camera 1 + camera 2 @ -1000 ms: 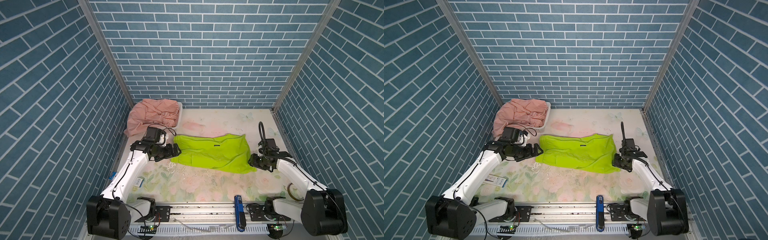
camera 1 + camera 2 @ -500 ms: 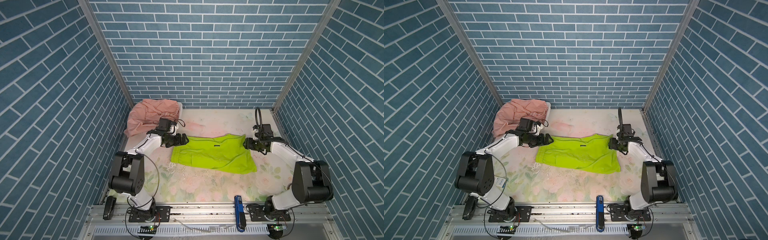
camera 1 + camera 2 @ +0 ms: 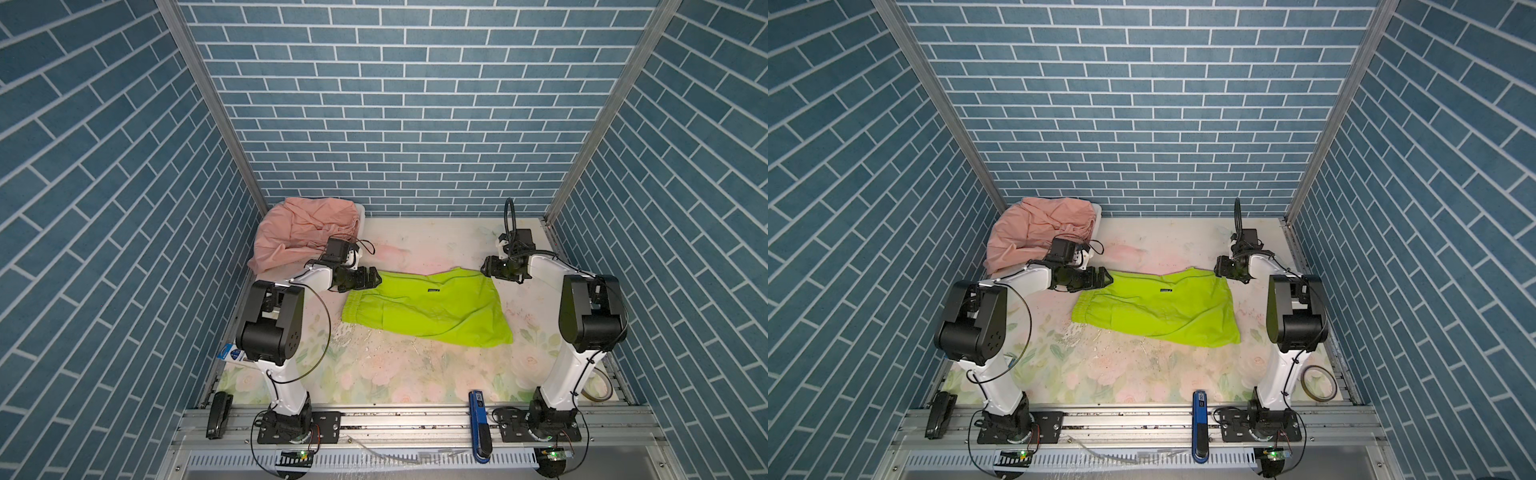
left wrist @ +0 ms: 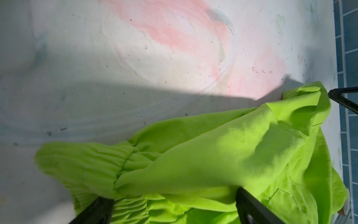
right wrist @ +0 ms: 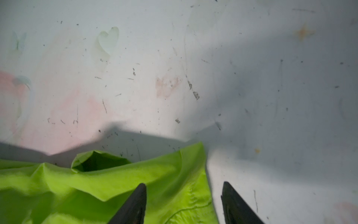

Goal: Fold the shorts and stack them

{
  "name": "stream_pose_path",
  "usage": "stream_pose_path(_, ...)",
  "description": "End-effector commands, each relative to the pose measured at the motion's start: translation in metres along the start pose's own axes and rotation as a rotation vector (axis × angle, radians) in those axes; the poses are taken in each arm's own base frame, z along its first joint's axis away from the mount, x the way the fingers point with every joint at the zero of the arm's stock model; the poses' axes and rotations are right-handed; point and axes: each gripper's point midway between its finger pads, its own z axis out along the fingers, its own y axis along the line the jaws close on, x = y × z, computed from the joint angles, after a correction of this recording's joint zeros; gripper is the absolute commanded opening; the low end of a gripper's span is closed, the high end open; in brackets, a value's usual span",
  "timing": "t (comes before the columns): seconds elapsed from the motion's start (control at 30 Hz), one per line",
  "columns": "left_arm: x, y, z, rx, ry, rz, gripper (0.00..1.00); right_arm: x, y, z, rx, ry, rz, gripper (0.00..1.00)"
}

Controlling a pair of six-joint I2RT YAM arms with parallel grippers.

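The lime-green shorts (image 3: 428, 309) (image 3: 1158, 307) lie spread flat mid-table, with the gathered waistband on the left and a small black logo near the far edge. My left gripper (image 3: 376, 277) (image 3: 1108, 277) is open at the far-left waistband corner. In the left wrist view the waistband (image 4: 87, 166) bunches between its fingers (image 4: 96, 209). My right gripper (image 3: 486, 268) (image 3: 1217, 266) is open at the far-right corner. In the right wrist view the hem (image 5: 193, 194) lies between its spread fingers (image 5: 135, 201). The salmon-pink shorts (image 3: 307, 232) (image 3: 1038, 232) sit crumpled at the back left.
A white basket (image 3: 362, 212) lies under the pink shorts in the back-left corner. A tape roll (image 3: 1318, 380) lies front right. A blue tool (image 3: 478, 419) and a black one (image 3: 218, 415) rest on the front rail. A blue-white packet (image 3: 230, 355) sits near the left wall.
Both grippers have moved away from the front, from the shorts' sides to their far corners. The green shorts have kept their place and shape.
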Motion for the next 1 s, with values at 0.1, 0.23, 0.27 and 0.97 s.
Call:
stream_pose_path(0.1,0.016,0.017,0.002,-0.079,0.039,-0.021,1.00,0.018,0.008,0.013,-0.059,0.137,0.063,0.60)
stream_pose_path(0.23,0.023,0.020,0.007,-0.084,0.060,-0.040,1.00,0.024,0.009,0.019,-0.067,0.173,0.076,0.59)
stream_pose_path(0.27,0.024,0.020,0.008,-0.082,0.062,-0.044,1.00,0.025,0.010,0.020,-0.066,0.179,0.077,0.56)
stream_pose_path(0.97,0.033,0.030,0.012,-0.118,0.081,-0.037,1.00,-0.036,-0.005,-0.081,0.171,-0.092,-0.033,0.00)
